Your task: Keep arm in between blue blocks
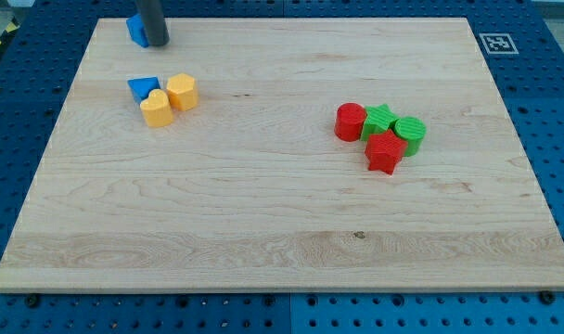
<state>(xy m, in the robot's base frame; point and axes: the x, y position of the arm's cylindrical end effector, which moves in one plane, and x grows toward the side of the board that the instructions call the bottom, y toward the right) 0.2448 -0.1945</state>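
Bare wooden worktop (263, 250) fills the near edge, nothing on it down at the view's bottom. Over at the view's left, up near the top edge, we've got a blue block (135, 29), its shape half hidden behind the dark rod, and my tip (158, 44) is planted right against its right side, touching or next to it. Just below sits the blue triangular block (144, 89), huddled with two yellow blocks (169, 100) on its right and lower right. No fingers on this rig, so nothing to spread or pinch, only the rod.

Moving to the view's right, well apart from the action: a red cylinder (351, 122), a green star-like block (380, 121), a green cylinder (411, 134) and a red block (385, 152), all bunched together.

By my reckoning the job is close but not done: my tip hugs the upper blue block instead of sitting in the gap between the two blues, so a short slide toward the view's bottom is left.
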